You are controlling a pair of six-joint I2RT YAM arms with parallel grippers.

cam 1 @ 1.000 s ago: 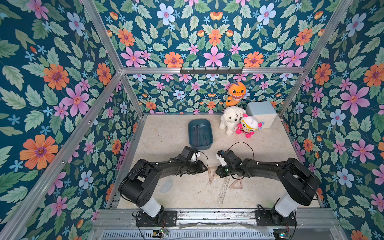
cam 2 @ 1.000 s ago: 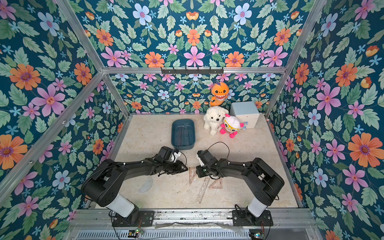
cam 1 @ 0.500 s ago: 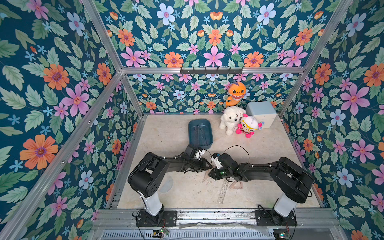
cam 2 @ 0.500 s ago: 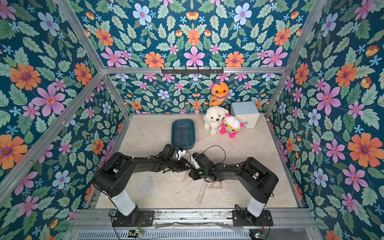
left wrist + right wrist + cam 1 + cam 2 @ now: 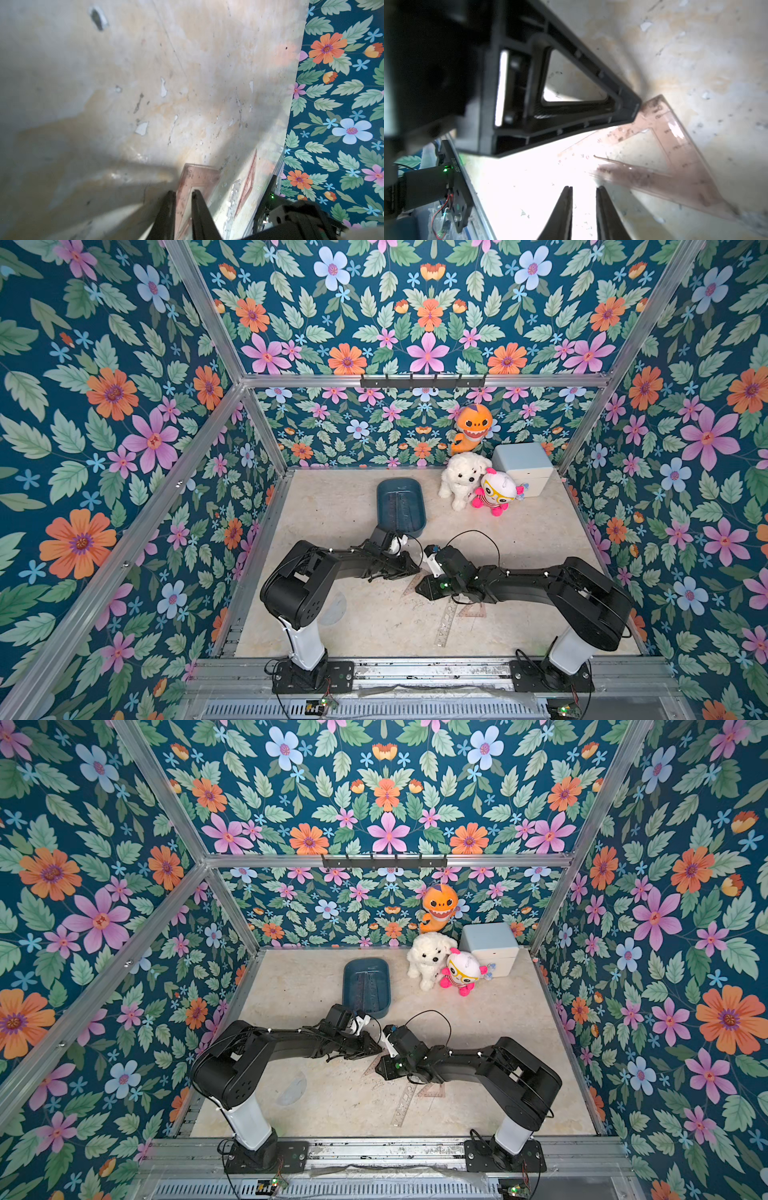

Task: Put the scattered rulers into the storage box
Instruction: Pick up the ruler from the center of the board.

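Pinching a corner of the pink set square [image 5: 197, 176], the left gripper [image 5: 183, 193] works low over the bench [image 5: 145, 83], its jaws drawn narrow on the thin plastic. The wrist view is blurred, so how much of the edge is actually caught is hard to say. The right gripper [image 5: 584, 188] hangs just beside it, jaws slightly parted and empty, aimed at the same square. In a top view the two arms meet mid-bench. The box [image 5: 400, 481] sits beyond the left arm, toward the back wall.

A ruler [image 5: 446, 622] and a second square [image 5: 471, 610] lie near the right arm. A clear protractor [image 5: 334, 608] rests by the left arm's base, well apart from the rest.

The hold looks like the weak point. Slick plastic gripped at one corner could slide out, or swing and twist as it leaves the bench. With the grippers this close, either could knock the other or jar the square loose. A low, dragging lift might sweep the neighbouring ruler further from reach. At the box, the wide triangle could catch the rim and end up propped on the edge rather than lying inside.
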